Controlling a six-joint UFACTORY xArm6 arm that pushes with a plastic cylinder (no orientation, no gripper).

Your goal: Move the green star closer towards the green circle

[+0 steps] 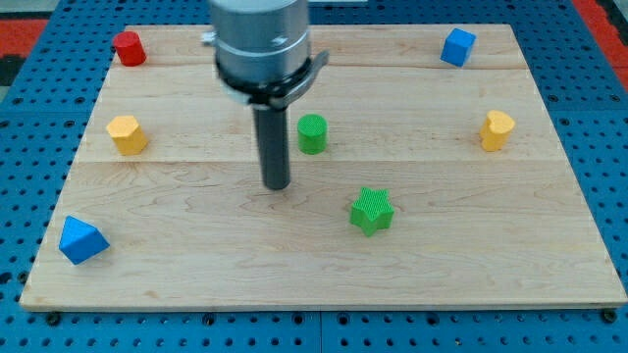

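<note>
The arm's grey body is cut off by the view's top. My tip (278,185) (a bare rod, no claw to open or close) seems to touch the wooden board (196,265). The ribbed green star (372,211) lies right-below it; the green circle (312,133) stands near, right-above it.

The arm comes down from the far side, left of centre. Its grey cylindrical housing fills the top of the view, with a dark collar ring clamped round its lower edge and small lugs sticking out left and right. Below it a straight dark rod hangs upright. My tip (278,185) sits at table height, just left of the middle, touching no block, with bare wood all round it.
</note>
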